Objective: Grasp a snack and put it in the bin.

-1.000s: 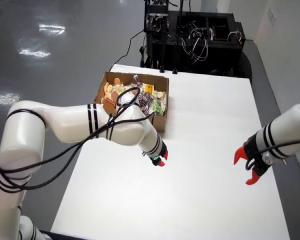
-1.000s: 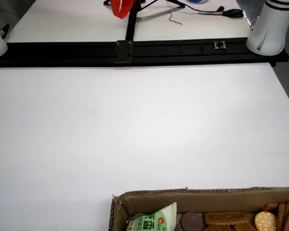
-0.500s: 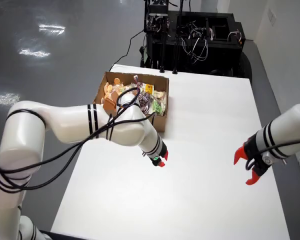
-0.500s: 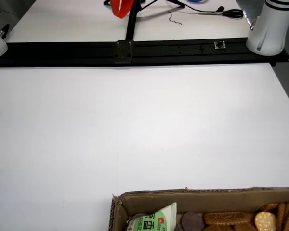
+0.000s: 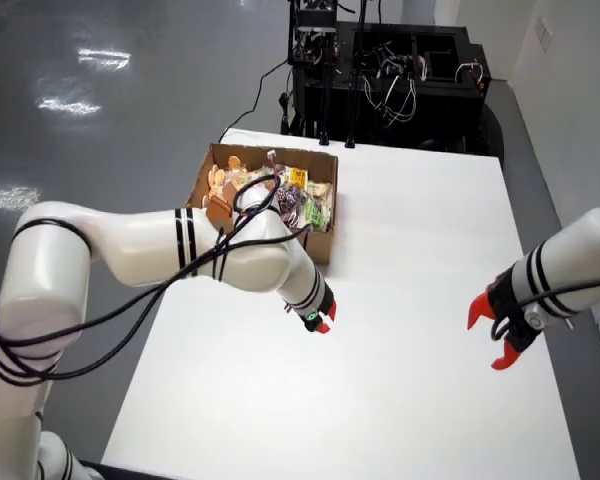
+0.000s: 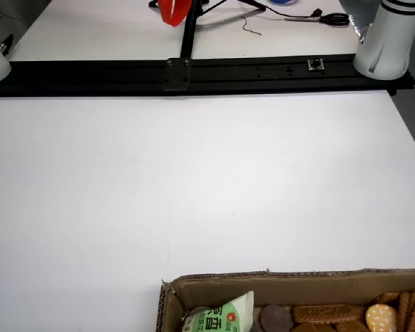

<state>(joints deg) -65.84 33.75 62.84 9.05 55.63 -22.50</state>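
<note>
In the overhead view, the white six-joint arm (image 5: 160,255) with black bands and looped black cable reaches from the lower left across the white table (image 5: 400,400). Its red-tipped gripper (image 5: 321,322) hangs high above bare tabletop, a little in front of the box's near right corner; the red tips stand apart with nothing between them, so it looks open and empty, though they are small in this view. To the right, a second white arm (image 5: 570,265) comes in from the edge, its red-fingered pincer (image 5: 495,335) spread apart over the table's right side.

Beyond the working gripper stands the open brown cardboard box (image 5: 320,245) near the table's far left part. It is filled with snacks (image 5: 280,195): round tan biscuits on the left, crinkled printed packets on the right. Behind the table is a black equipment rack (image 5: 390,70) with tangled wires.

The low table-level view shows the box's rim (image 6: 297,280) at the bottom, holding a green-and-white packet (image 6: 225,318) and brown biscuits (image 6: 325,315), with a black rail (image 6: 194,69) across the far side
</note>
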